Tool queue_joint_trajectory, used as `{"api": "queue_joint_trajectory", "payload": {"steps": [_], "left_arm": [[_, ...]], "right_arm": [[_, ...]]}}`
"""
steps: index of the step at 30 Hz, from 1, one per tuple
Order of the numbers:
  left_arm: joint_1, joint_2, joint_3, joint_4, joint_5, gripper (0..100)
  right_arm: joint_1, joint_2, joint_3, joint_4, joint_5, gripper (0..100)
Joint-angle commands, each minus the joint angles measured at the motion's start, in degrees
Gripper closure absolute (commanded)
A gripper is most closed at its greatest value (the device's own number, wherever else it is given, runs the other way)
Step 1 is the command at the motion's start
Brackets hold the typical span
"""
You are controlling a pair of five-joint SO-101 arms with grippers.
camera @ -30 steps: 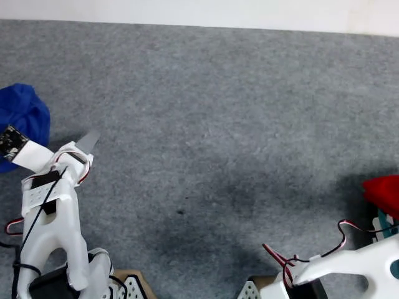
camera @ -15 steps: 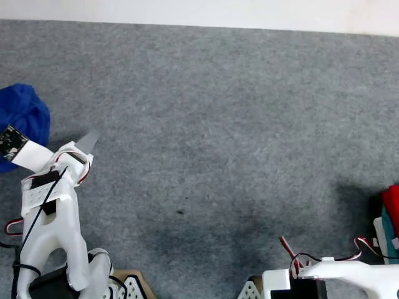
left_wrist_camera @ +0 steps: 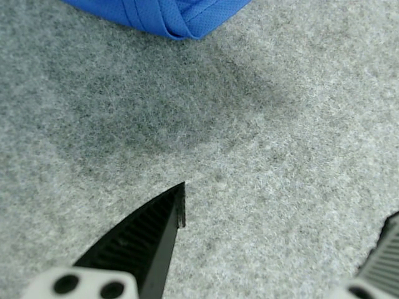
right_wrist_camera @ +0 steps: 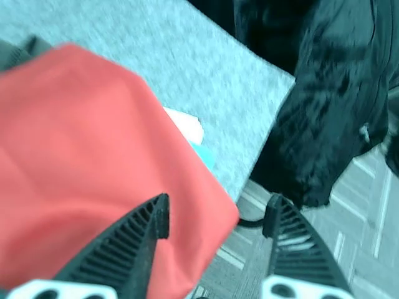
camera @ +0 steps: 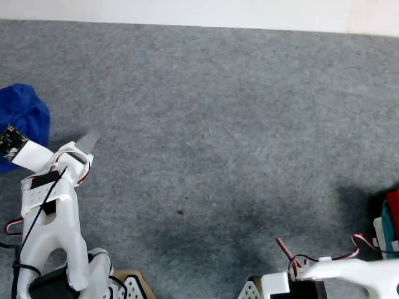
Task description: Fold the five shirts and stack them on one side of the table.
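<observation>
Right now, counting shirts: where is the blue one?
In the high view, the blue shirt lies bunched at the left edge of the table, near the left gripper.

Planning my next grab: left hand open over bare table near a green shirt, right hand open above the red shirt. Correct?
One slip: near the left hand lies a blue shirt, not green; the left wrist view shows it. That hand is open over bare table, and the right hand is open above the red shirt.
</observation>
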Motion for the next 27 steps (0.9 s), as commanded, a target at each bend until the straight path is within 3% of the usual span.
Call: {"api": "queue_joint_trajectory", "payload": {"steps": [1,5,10,13,17,20,23,27], "left_arm": [[0.9,-1.8,-0.3,-1.0,0.4,54],[0.7,-1.8,-0.3,-1.0,0.4,54],[0.7,-1.8,-0.3,-1.0,0.4,54],[0.7,-1.8,-0.3,-1.0,0.4,54],[0.9,-1.8,-0.3,-1.1,0.4,54],[0.9,-1.8,-0.3,-1.1,0.4,54],[0.9,-1.8,-0.3,-1.1,0.4,54],[0.7,-1.8,-0.3,-1.1,0.4,54]], "right_arm": [[-6.0,-2.0,-5.8,3.8,-2.6,75.7],[-10.4,-2.0,-6.4,10.2,-6.4,77.9],[-17.1,-2.1,-5.9,22.4,-6.4,91.7],[-17.6,-2.2,-6.0,28.2,-5.6,97.1],[-15.3,-8.7,-5.8,34.8,3.6,96.4],[-11.0,-17.9,-5.5,35.1,5.9,87.8],[-8.7,-27.0,-0.5,33.1,11.4,78.4],[-8.0,-34.4,13.2,24.4,13.9,77.9]]}}
